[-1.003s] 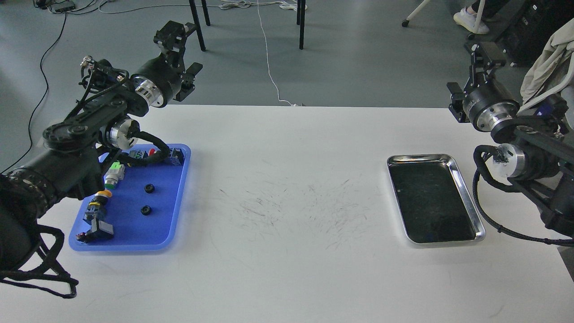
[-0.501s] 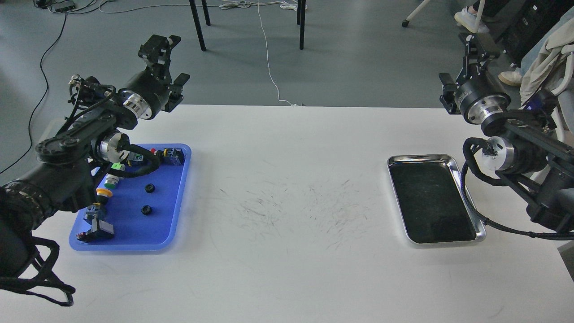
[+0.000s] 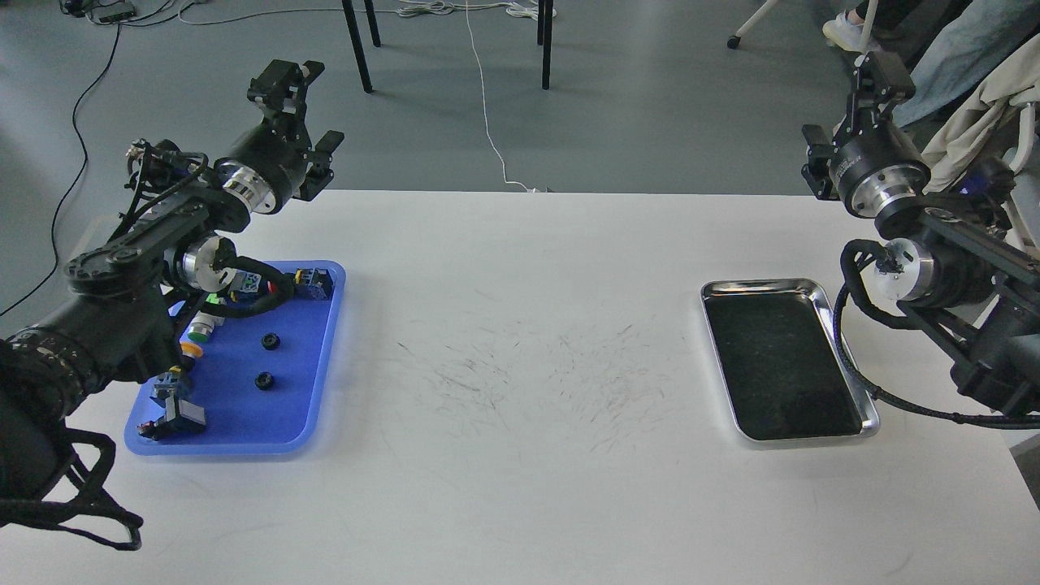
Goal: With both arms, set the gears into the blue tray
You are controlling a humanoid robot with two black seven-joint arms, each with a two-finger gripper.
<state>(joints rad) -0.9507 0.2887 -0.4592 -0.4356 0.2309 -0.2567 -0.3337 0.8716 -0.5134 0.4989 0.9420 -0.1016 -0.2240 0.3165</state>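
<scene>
Two small black gears point(image 3: 270, 342) point(image 3: 264, 379) lie flat inside the blue tray point(image 3: 313, 390) at the table's left, a little apart from each other. My left gripper point(image 3: 284, 77) hangs raised beyond the table's far edge, well above and behind the tray; its fingers look spread, with nothing between them. My right gripper point(image 3: 881, 73) is lifted off the far right corner, pointing away from me, its fingers spread wide, with nothing between them. Neither gripper touches a gear.
Several push-button switches point(image 3: 195, 329) with green, yellow and red caps line the blue tray's left and back sides, partly behind my left arm. A silver metal tray point(image 3: 845, 341) with a dark inside sits at the right. Chair legs and cables lie on the floor beyond.
My left gripper has drawn back to the left and slightly down, toward the tray. The right gripper rose and shifted slightly. The gears have not moved.
</scene>
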